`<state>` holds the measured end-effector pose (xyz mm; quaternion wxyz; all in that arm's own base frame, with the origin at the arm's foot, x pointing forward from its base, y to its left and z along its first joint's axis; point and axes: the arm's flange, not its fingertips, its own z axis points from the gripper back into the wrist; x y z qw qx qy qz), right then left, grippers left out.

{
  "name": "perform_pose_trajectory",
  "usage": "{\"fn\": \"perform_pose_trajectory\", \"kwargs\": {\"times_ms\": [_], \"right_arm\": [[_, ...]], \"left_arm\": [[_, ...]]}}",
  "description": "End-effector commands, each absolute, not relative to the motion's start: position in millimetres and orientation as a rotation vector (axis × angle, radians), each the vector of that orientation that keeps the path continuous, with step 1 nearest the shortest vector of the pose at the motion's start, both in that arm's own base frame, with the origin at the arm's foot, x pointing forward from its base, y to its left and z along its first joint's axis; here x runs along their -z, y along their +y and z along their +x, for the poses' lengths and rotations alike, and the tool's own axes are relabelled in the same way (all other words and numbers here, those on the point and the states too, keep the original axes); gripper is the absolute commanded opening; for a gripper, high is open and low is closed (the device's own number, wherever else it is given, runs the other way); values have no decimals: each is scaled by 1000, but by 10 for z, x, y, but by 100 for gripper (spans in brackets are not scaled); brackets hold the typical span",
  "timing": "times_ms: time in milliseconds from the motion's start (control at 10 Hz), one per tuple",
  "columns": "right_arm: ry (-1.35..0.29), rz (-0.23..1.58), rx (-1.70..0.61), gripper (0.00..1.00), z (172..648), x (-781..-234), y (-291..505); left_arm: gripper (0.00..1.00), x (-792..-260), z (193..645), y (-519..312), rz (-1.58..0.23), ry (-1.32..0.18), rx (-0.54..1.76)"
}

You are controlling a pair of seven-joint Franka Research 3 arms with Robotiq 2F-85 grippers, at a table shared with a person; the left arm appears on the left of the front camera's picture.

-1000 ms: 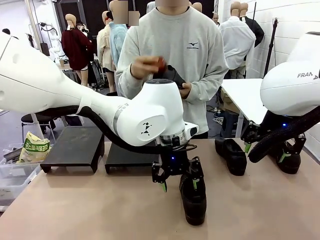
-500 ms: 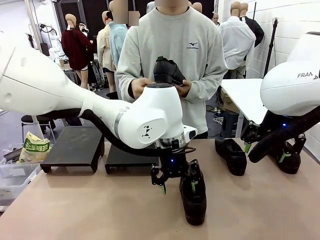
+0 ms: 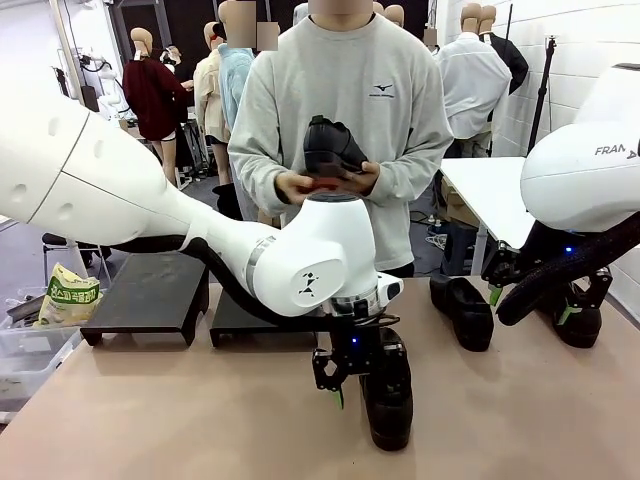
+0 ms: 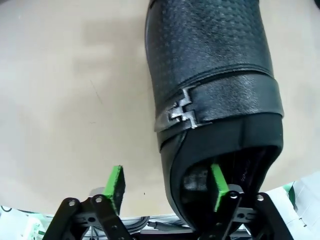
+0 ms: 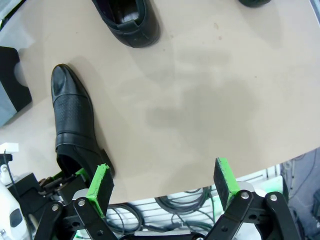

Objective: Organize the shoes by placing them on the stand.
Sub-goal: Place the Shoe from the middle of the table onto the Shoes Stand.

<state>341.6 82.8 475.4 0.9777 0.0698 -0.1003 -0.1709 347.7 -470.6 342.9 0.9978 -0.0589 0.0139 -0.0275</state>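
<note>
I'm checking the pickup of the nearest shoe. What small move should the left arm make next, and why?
Probably close the left gripper now: one finger sits inside the shoe, the other stands outside its side wall with a gap between, so nothing is gripped yet.

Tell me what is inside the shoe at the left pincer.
One green-padded finger of the left pincer sits in the heel opening of the shoe, against dark lining; the other finger is outside. The upper hides everything toward the toe.
</note>
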Motion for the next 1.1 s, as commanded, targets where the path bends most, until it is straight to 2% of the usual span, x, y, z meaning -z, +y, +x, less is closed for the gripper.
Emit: {"fn": "perform_pose_trajectory", "kwargs": {"times_ms": [0, 200, 300, 1000], "right_arm": [[-197, 143, 340, 100, 3418, -4749, 824], [-197, 143, 340, 100, 3418, -4749, 824], [-197, 143, 340, 100, 3418, -4749, 824], [-197, 143, 340, 100, 3418, -4749, 824]], "left_arm": [[52, -3474, 3510, -4762, -101, -12, 74], [14, -3496, 3511, -4779, -84, -15, 80], [0, -3504, 3506, -4787, -74, -14, 84], [0, -3605, 3411, -4717, 5, 47, 161]]}}
